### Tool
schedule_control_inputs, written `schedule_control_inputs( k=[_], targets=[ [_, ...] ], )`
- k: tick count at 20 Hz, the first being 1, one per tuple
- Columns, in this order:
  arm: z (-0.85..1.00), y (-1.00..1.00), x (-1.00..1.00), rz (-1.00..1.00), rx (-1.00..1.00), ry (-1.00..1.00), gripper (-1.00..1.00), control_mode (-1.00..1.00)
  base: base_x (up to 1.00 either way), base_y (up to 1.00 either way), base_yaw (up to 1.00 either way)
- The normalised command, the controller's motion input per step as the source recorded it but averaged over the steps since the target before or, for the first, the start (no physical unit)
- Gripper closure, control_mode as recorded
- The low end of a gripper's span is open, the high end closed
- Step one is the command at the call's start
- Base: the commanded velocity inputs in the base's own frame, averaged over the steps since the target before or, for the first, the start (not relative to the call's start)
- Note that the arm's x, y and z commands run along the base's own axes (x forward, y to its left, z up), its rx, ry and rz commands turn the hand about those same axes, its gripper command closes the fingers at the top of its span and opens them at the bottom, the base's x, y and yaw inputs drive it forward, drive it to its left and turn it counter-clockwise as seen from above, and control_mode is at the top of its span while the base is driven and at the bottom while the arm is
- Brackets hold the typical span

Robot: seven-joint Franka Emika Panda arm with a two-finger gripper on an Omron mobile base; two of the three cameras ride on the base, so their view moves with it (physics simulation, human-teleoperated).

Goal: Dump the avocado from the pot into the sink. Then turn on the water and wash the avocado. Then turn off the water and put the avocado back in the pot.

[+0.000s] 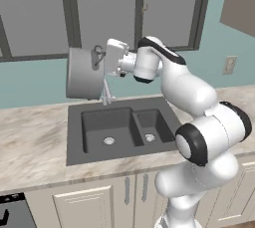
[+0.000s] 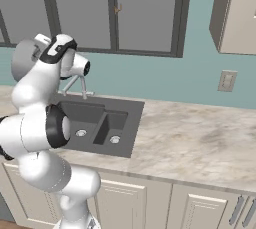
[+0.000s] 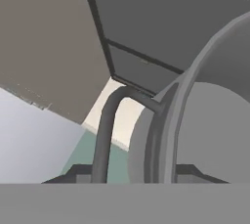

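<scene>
The left base view shows the pot [image 1: 84, 73] lifted above the sink [image 1: 122, 128], tipped on its side, its axis level. The right base view hides part of the pot [image 2: 24, 60] behind the arm. The hand view shows the pot's rim [image 3: 178, 120] pinched between the fingers [image 3: 127, 174], clenched on it, beside its handle [image 3: 108, 130].

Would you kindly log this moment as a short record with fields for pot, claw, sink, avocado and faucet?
pot: lifted above the sink's rear left, tipped on its side
claw: shut on the pot's rim
sink: two dark basins, both bare, silver drains visible
avocado: not seen in either basin
faucet: behind the sink, no water running
</scene>
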Motion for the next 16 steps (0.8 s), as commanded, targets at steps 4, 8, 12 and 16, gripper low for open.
schedule_control_inputs(
  k=[4, 8, 12, 16],
  targets=[
    [0.0, -0.27, 0.44, 0.01, 0.13, 0.0, 1.0, -1.0, 0.0, 0.0, 0.0],
    [0.0, -0.12, 0.52, 0.03, 0.16, 0.0, 1.0, -1.0, 0.0, 0.0, 0.0],
    [0.0, -0.21, 0.07, 0.03, 0.14, 0.0, 1.0, -1.0, 0.0, 0.0, 0.0],
    [0.0, -0.16, 0.0, 0.03, 0.12, 0.0, 1.0, -1.0, 0.0, 0.0, 0.0]
  ],
)
